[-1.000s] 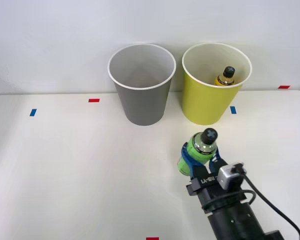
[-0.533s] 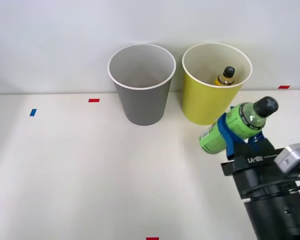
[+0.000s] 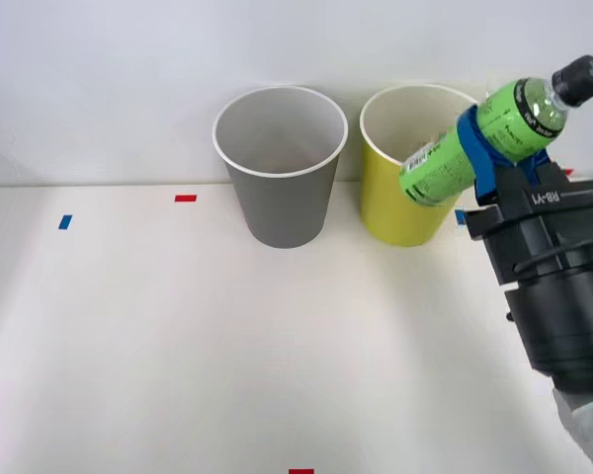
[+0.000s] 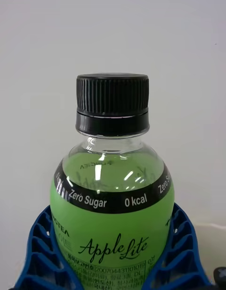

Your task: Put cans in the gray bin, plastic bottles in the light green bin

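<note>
1. White wall backs a pale worktop (image 3: 178, 346), and the light green bin (image 3: 390, 202) stands at the worktop's far edge against that wall.
2. Just beside the light green bin, on its left, stands the gray bin (image 3: 280, 188); the two do not touch, and both are upright with white rims.
3. Small red and blue tape marks (image 3: 186, 198) lie on the worktop to the left of the gray bin, well apart from the light green bin.
4. The right hand (image 3: 504, 163) is raised off the worktop, at the right side of the light green bin and well above its rim.
5. Its blue ribbed fingers (image 4: 181, 252) are clenched around the middle of the green-labelled plastic bottle (image 3: 484, 133), one on each side of the label.
6. The bottle lies tilted in the hand: its black cap (image 3: 580, 77) points up and away from the light green bin, while its base overlaps the bin's right rim in the front view.
7. In the right wrist view the label reads "Zero Sugar", "0 kcal" and "Apple Lite".
</note>
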Motion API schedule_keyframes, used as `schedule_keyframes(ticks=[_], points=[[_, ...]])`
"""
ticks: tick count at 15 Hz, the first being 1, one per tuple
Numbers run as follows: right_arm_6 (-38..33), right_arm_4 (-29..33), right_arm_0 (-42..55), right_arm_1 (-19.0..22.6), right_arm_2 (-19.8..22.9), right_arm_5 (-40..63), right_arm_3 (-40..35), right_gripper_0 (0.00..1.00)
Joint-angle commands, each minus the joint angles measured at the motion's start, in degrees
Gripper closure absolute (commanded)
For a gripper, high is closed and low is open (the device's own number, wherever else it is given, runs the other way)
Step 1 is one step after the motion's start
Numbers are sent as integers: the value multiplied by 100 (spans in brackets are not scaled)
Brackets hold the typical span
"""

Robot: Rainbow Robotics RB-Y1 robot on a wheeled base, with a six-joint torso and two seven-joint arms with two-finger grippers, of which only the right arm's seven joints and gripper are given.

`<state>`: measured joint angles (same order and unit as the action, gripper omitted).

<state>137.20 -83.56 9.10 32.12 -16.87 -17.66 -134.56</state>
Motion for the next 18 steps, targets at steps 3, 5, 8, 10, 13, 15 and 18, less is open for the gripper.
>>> schedule_keyframes(ticks=[3,5,8,10,13,15,18], points=[[70,-249,-1042,-470,667,1116,887,99],[141,-170,-1578,-760,702,1213,1485,99],[290,-64,-2237,-962,737,1222,2206,99],[369,-3,-2633,-1006,764,1230,2742,99],[510,103,-2914,-997,772,1345,3260,99],[580,155,-3037,-997,816,1547,3533,99],[598,173,-3257,-1015,816,1679,3717,99]])
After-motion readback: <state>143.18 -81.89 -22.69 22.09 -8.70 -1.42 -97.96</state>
